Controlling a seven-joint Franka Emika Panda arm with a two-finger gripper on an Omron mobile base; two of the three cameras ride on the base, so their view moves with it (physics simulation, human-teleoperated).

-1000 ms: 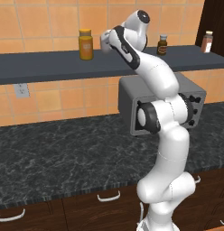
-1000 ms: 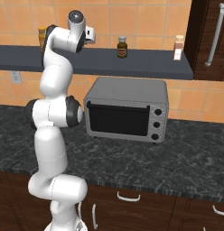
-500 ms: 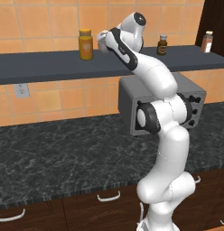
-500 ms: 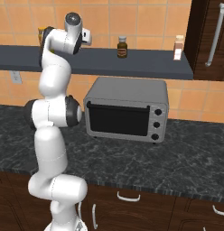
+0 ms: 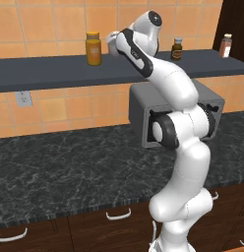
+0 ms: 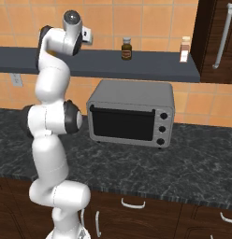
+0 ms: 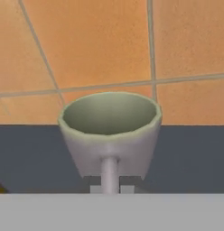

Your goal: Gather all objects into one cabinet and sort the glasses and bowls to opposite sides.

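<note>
The gripper (image 7: 109,190) looks closed on the thin handle of the off-white, grey-green glazed ceramic mug (image 7: 110,133) directly in front of it. The mug is probably light, rigid, slick and breakable; pinched by the handle alone, it may swing. It stands upright on the dark grey wall shelf (image 7: 195,158), its flared rim open. Beyond it is the orange tiled wall (image 7: 100,45).

Mug (image 7: 109,131) base hidden, fingertips visible either side of handle
</note>
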